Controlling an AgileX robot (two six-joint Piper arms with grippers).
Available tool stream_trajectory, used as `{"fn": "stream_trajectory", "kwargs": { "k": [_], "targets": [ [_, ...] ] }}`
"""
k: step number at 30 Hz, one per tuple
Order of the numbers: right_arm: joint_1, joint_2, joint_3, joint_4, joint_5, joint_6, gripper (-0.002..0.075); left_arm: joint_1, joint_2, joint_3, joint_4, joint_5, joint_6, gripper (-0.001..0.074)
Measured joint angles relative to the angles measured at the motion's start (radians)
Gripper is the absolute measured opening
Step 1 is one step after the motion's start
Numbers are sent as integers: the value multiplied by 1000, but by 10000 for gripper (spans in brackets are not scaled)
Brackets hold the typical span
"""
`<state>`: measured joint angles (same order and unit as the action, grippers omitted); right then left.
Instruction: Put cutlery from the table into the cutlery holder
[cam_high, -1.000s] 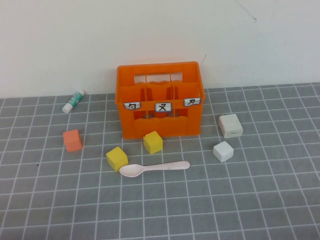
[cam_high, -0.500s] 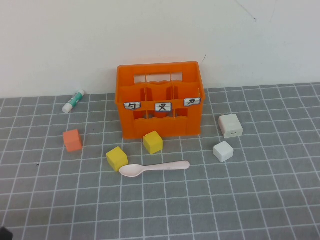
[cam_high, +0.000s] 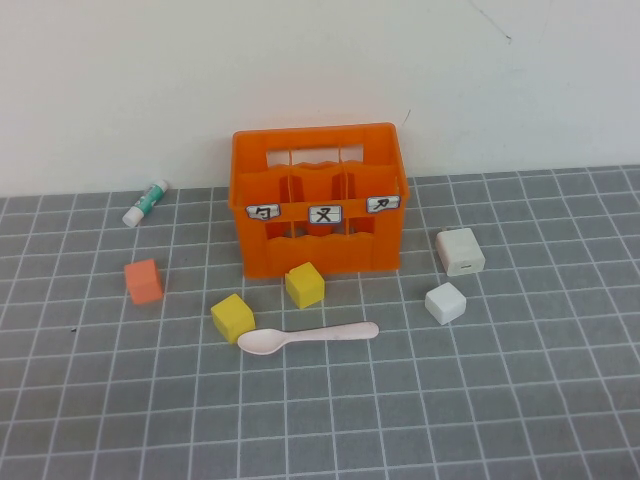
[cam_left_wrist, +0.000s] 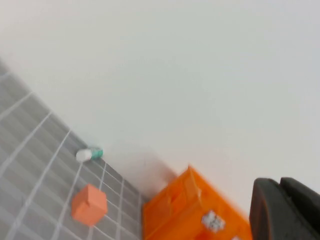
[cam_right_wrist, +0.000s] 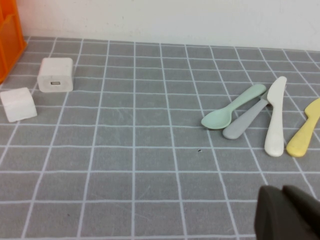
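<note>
A pale pink spoon (cam_high: 310, 337) lies flat on the grey grid table (cam_high: 500, 400), just in front of the orange cutlery holder (cam_high: 320, 200), bowl to the left. The holder also shows in the left wrist view (cam_left_wrist: 185, 210), and its edge shows in the right wrist view (cam_right_wrist: 9, 35). Neither gripper shows in the high view. My left gripper (cam_left_wrist: 280, 200) is shut and empty, raised to the left of the holder. My right gripper (cam_right_wrist: 282, 200) is shut and empty, low over the table right of the holder. A mint spoon (cam_right_wrist: 232, 107), a grey spoon (cam_right_wrist: 245, 122), a white knife (cam_right_wrist: 275, 120) and a yellow piece (cam_right_wrist: 305, 130) lie ahead of it.
Two yellow cubes (cam_high: 232, 317) (cam_high: 305, 285) sit between spoon and holder. An orange cube (cam_high: 144, 281) and a white-and-green tube (cam_high: 147, 202) lie to the left. A white cube (cam_high: 446, 302) and a white charger block (cam_high: 461, 251) lie to the right. A white wall stands behind.
A dark tip showed at the high view's bottom left corner half a second ago and is gone now. The spoon and blocks have not moved.
</note>
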<state>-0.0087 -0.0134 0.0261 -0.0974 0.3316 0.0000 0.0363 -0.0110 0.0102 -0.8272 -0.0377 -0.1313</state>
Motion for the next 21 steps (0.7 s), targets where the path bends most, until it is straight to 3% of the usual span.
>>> {"fn": "stream_trajectory", "kwargs": {
  "k": [4,10,16,21],
  "targets": [
    [0,0,0,0,0,0,-3,-11,37,-191,259,213,197,-1],
    [0,0,0,0,0,0,-3,-11,314,-490,561,518,378,-1],
    [0,0,0,0,0,0,-3,-20,653,-737,503,847,764,-1],
    [0,0,0,0,0,0,-3,-111,917,-902,370,1003,1044,-1]
  ]
}}
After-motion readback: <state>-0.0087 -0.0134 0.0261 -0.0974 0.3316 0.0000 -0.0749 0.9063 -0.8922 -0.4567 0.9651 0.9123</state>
